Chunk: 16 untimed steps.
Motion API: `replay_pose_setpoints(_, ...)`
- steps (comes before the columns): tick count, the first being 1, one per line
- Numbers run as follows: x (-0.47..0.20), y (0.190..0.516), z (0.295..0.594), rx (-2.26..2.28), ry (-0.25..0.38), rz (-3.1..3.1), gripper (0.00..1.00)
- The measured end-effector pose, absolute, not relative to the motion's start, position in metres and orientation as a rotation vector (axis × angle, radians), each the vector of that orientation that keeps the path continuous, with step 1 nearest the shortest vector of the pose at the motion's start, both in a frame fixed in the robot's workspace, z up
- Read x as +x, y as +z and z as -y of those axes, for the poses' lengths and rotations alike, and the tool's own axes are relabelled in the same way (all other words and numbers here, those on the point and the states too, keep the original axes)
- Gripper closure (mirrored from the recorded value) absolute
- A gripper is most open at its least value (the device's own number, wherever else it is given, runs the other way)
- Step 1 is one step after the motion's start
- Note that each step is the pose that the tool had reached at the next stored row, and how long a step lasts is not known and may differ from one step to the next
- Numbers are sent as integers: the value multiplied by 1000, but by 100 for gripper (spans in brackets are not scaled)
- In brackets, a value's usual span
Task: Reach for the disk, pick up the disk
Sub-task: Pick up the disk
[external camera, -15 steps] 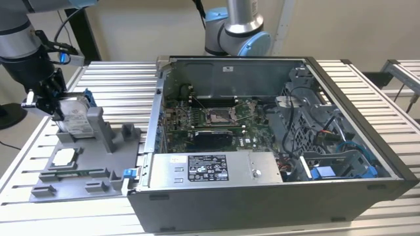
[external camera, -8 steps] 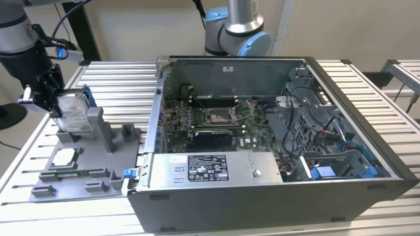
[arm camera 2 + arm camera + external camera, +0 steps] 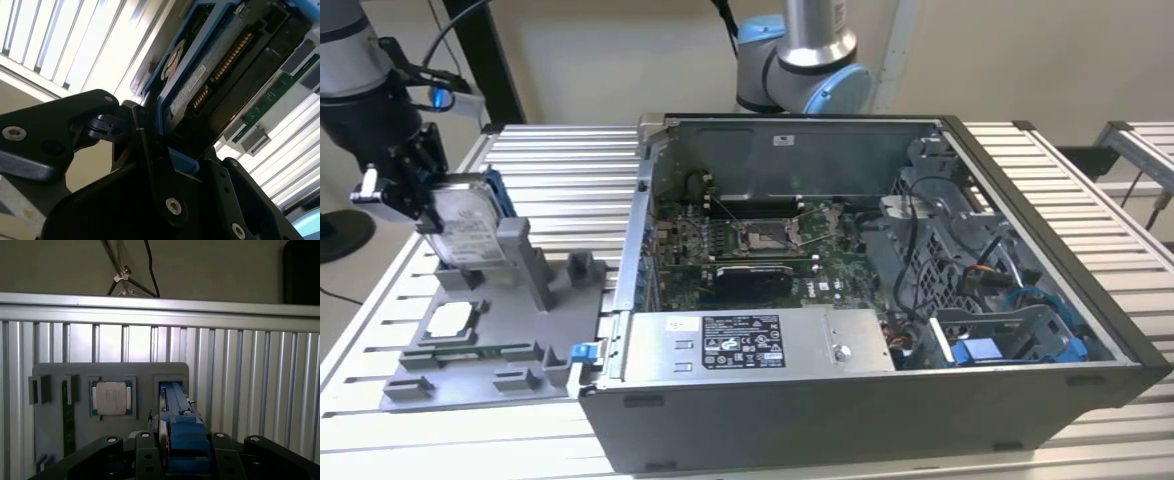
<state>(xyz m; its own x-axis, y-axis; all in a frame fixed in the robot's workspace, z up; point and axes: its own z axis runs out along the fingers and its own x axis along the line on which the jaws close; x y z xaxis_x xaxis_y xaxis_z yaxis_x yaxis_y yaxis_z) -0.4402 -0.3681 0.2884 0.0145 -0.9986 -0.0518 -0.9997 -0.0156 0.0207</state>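
Clamping disk (image 3: 467, 232) w/ pincer (image 3: 430, 195) tight on its blue bracket (image 3: 182, 405); disk upright over grey tray (image 3: 494, 345).

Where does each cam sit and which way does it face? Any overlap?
Exterior view: off the arm, raised, looking down on the open computer case and grey holder; arm and gripper show, clamped on the disk.
First wrist view: on the wrist, looking over the fingers at holder and chip.
Second wrist view: on the wrist, close against the disk; gripper shows.
Shared: the disk, all three.
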Motion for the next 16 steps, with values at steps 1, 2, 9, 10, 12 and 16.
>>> replay_pose_setpoints(1, -440, 290, 368, -2222, 80, -2189, 100)
replay_pose_setpoints(2, -440, 291, 368, -2222, 80, -2189, 100)
replay_pose_setpoints(9, -440, 298, 368, -2222, 80, -2189, 100)
replay_pose_setpoints(10, -440, 299, 368, -2222, 80, -2189, 100)
replay_pose_setpoints(12, -440, 300, 368, -2222, 80, -2189, 100)
replay_pose_setpoints(16, -440, 302, 368, -2222, 80, -2189, 100)
